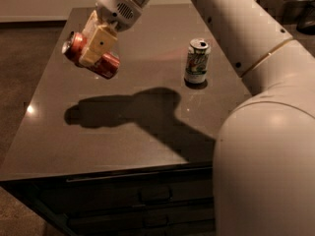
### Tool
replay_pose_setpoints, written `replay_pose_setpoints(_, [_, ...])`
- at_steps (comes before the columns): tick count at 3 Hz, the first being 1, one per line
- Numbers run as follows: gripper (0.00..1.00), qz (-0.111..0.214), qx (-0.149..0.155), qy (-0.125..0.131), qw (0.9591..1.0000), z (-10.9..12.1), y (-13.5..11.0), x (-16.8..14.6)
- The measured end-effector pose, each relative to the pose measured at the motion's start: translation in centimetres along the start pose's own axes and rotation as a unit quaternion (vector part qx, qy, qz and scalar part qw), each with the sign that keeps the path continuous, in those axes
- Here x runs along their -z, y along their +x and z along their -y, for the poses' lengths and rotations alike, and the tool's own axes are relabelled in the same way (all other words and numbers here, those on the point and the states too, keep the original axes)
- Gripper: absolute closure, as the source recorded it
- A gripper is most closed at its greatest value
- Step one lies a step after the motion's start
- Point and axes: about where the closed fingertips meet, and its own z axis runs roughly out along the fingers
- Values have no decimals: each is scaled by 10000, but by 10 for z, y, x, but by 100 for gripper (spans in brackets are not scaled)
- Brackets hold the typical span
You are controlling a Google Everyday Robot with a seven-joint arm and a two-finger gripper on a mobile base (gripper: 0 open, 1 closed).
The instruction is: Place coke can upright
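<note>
My claw clamped on coke can, tilted sideways in air above counter. Mid-carry. Next: turn can upright, lower it onto counter below claw, let go.

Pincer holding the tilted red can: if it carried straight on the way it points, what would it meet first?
The pincer, shut on the red aluminium soda can, points down and left. It would probably meet the dark glossy table top near its left edge; height is unclear.
</note>
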Motion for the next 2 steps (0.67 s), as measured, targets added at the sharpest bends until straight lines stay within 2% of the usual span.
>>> replay_pose_setpoints(1, [100, 472, -437, 352, 9973, -6, 8, 10])
replay_pose_setpoints(2, [100, 925, -877, 664, 9896, -11, 23, 8])
